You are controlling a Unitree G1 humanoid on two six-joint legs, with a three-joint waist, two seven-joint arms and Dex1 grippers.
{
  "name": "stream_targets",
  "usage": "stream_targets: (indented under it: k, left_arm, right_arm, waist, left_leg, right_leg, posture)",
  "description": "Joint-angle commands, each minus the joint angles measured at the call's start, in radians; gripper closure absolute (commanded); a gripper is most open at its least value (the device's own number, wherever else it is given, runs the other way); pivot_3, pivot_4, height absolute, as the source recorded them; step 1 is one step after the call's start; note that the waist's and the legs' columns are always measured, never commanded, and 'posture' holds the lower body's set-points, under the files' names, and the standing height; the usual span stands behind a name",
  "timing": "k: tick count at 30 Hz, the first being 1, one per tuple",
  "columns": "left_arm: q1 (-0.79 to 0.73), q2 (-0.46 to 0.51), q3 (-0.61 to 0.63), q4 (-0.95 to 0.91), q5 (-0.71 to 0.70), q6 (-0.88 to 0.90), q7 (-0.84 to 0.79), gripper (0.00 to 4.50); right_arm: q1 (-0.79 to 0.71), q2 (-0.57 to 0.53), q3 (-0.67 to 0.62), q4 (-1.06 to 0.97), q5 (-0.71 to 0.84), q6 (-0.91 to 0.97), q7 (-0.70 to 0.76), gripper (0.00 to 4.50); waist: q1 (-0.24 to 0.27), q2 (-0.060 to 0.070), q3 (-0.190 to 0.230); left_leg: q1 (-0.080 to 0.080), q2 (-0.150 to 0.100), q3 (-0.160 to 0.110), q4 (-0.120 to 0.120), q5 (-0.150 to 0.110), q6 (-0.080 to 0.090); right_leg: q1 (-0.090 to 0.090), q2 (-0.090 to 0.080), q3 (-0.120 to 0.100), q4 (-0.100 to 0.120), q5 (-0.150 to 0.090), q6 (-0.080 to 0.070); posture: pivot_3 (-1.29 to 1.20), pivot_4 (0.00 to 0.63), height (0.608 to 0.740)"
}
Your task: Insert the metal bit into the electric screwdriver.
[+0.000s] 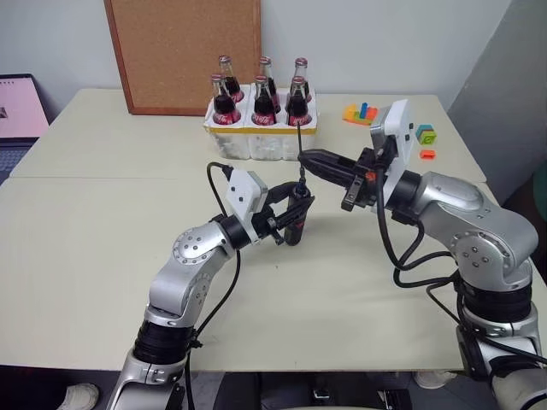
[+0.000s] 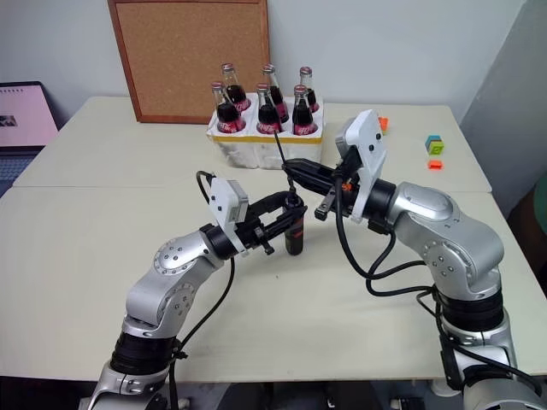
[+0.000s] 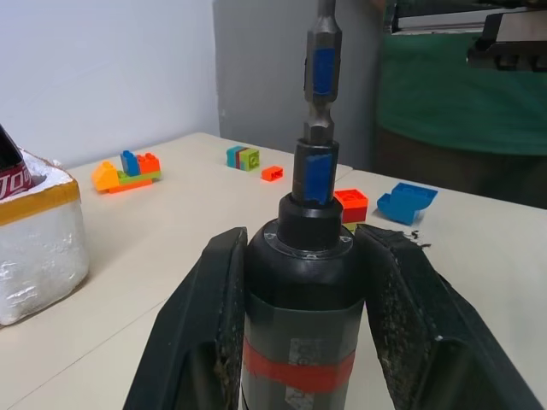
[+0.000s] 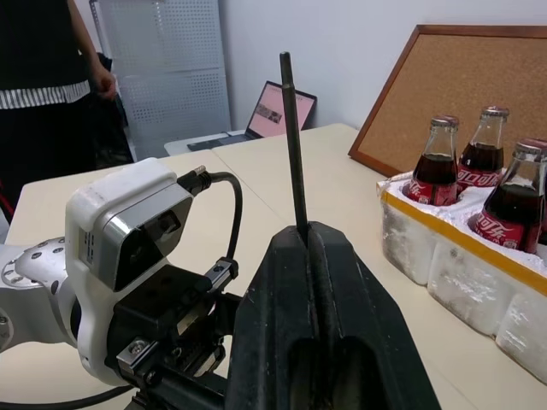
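Observation:
The electric screwdriver (image 3: 299, 290), a stubby black cylinder with a red band, stands upright above the table, and my left gripper (image 1: 291, 215) is shut on its body. Its bluish tip (image 3: 316, 171) points up. The metal bit (image 4: 292, 145) is a thin dark rod held nearly upright, and my right gripper (image 1: 309, 161) is shut on its middle. The gripper hangs just above and to the right of the screwdriver. The bit's lower hex end (image 3: 323, 77) meets the screwdriver's tip. How deep it sits I cannot tell.
A white foam crate (image 1: 256, 137) of cola bottles stands behind the grippers, in front of a cork board (image 1: 184, 51). Toy bricks (image 1: 361, 113) lie at the back right. A laptop (image 1: 21, 107) sits at the far left. A person (image 4: 51, 77) stands beyond the table.

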Motion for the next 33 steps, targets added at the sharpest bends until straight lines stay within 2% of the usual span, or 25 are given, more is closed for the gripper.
stream_targets:
  k: [1, 19, 28, 33]
  left_arm:
    - [-0.014, -0.008, 0.021, -0.02, -0.003, -0.023, 0.017, 2.88]
    - [-0.019, -0.002, 0.016, -0.012, -0.001, -0.029, 0.01, 2.88]
    - [-0.028, -0.001, 0.019, -0.002, 0.0, -0.031, -0.002, 2.88]
    - [-0.033, 0.002, 0.022, 0.003, 0.0, -0.034, -0.006, 2.88]
  right_arm:
    - [0.04, -0.02, 0.021, -0.01, -0.01, 0.016, 0.016, 4.5]
    - [-0.003, 0.002, 0.04, -0.018, 0.022, 0.108, -0.024, 4.5]
    - [-0.041, -0.07, 0.045, 0.083, 0.021, 0.073, 0.164, 4.5]
    - [-0.096, -0.065, 0.049, 0.2, 0.0, 0.055, 0.225, 4.5]
  waist:
    - [0.0, 0.0, 0.0]
    - [-0.002, 0.0, 0.0]
    - [-0.001, 0.0, 0.0]
    - [-0.003, 0.0, 0.0]
  left_leg:
    - [0.0, 0.0, 0.0, 0.001, 0.0, 0.0]
    - [0.0, 0.0, 0.0, 0.002, 0.0, 0.0]
    - [0.001, 0.0, 0.0, 0.002, 0.0, 0.0]
    - [0.001, 0.0, 0.0, 0.002, 0.0, 0.0]
  right_leg:
    - [0.0, 0.0, 0.0, 0.001, 0.0, 0.0]
    - [0.001, 0.001, 0.001, 0.003, 0.0, 0.0]
    - [0.001, 0.001, 0.0, 0.003, 0.0, 0.0]
    - [0.001, 0.001, 0.0, 0.003, 0.0, 0.0]
  posture:
    - [0.0, 0.15, 0.74]
    - [0.0, 0.15, 0.74]
    - [0.0, 0.15, 0.74]
    - [0.0, 0.15, 0.74]
